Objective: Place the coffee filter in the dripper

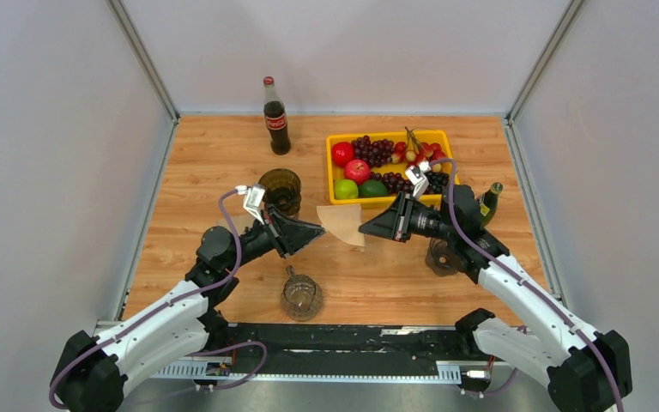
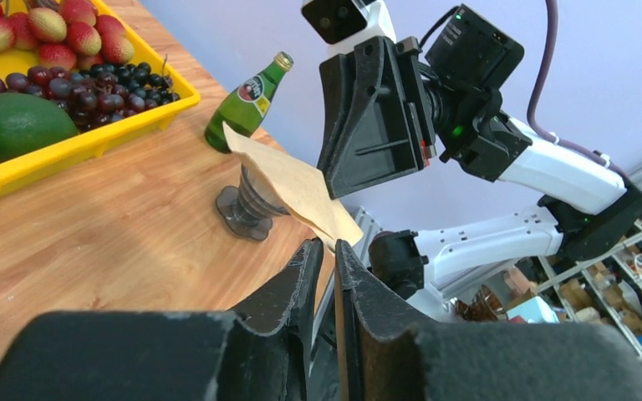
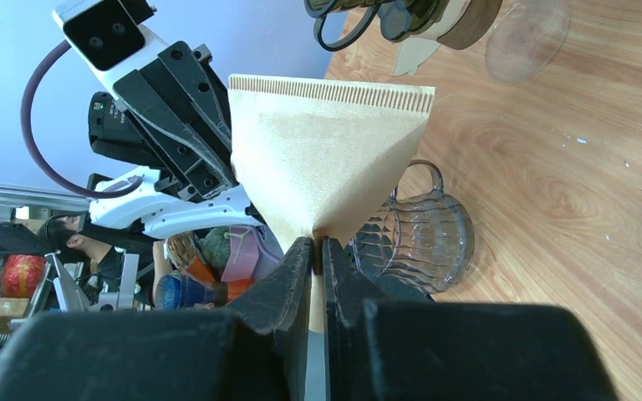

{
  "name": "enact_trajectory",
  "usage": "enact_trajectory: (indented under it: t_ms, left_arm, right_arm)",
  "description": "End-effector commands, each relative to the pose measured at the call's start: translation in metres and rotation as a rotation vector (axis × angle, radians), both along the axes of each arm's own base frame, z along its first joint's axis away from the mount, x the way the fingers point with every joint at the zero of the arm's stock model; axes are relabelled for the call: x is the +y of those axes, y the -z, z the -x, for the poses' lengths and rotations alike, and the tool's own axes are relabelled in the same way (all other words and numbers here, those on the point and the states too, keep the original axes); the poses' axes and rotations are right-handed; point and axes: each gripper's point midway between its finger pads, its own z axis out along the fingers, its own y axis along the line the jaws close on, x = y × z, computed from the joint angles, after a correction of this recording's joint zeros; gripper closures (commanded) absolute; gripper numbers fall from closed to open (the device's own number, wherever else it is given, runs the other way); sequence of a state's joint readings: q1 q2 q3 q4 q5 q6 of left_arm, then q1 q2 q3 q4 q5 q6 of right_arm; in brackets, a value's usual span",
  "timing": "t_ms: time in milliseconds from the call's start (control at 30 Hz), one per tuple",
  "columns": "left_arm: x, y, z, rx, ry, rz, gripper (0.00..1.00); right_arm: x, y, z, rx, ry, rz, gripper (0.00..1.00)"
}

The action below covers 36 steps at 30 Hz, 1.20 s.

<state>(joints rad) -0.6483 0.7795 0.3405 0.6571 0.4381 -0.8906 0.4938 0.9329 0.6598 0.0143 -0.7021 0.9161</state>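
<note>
A tan paper coffee filter (image 1: pixel 343 223) hangs in the air over the middle of the table, between my two grippers. My right gripper (image 3: pixel 318 242) is shut on the filter's pointed end, and the filter (image 3: pixel 326 159) fans out beyond the tips. My left gripper (image 2: pixel 328 244) has closed to a thin slit on the opposite edge of the filter (image 2: pixel 297 184). The dripper (image 1: pixel 281 190), dark olive glass with a wooden collar (image 3: pixel 430 18), stands on the table left of the filter, behind the left gripper (image 1: pixel 320 230). The right gripper (image 1: pixel 363 227) faces it from the right.
A clear glass mug (image 1: pixel 300 296) sits near the front edge. A smoky ribbed cone on a flanged foot (image 1: pixel 440 256) stands under my right arm. A yellow fruit tray (image 1: pixel 386 135) is at the back right, a green bottle (image 1: pixel 489 204) beside it, and a cola bottle (image 1: pixel 275 120) at the back.
</note>
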Motion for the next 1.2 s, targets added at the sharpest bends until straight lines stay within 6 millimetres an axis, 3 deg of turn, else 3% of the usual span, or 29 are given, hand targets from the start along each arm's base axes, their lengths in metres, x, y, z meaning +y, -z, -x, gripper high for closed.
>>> enact_trajectory:
  t_ms: [0, 67, 167, 233, 600, 833, 1167]
  left_arm:
    - [-0.002, -0.010, 0.010, -0.102, 0.047, 0.004, 0.80]
    - [-0.003, -0.008, 0.012, -0.111, 0.056, -0.006, 0.83]
    - [-0.003, -0.005, 0.008, -0.113, 0.043, -0.018, 0.98]
    - [-0.003, -0.005, 0.007, -0.122, 0.039, -0.017, 1.00]
    - [-0.005, -0.013, 0.013, -0.172, 0.070, -0.009, 1.00]
    - [-0.005, -0.014, 0.009, -0.108, 0.057, 0.006, 1.00]
    - [-0.015, 0.007, -0.014, 0.003, -0.018, -0.097, 1.00]
  right_arm:
    - [0.001, -0.032, 0.003, -0.055, -0.021, -0.053, 0.88]
    - [0.001, -0.032, 0.004, -0.054, -0.026, -0.054, 0.89]
    - [0.001, -0.034, 0.006, -0.056, -0.039, -0.058, 0.89]
    - [0.002, -0.034, 0.009, -0.056, -0.054, -0.060, 0.89]
    - [0.003, -0.027, 0.004, -0.053, -0.048, -0.043, 0.90]
    - [0.002, -0.017, -0.006, -0.078, -0.015, -0.008, 0.91]
    - [0.004, -0.019, -0.001, -0.107, -0.059, -0.007, 0.92]
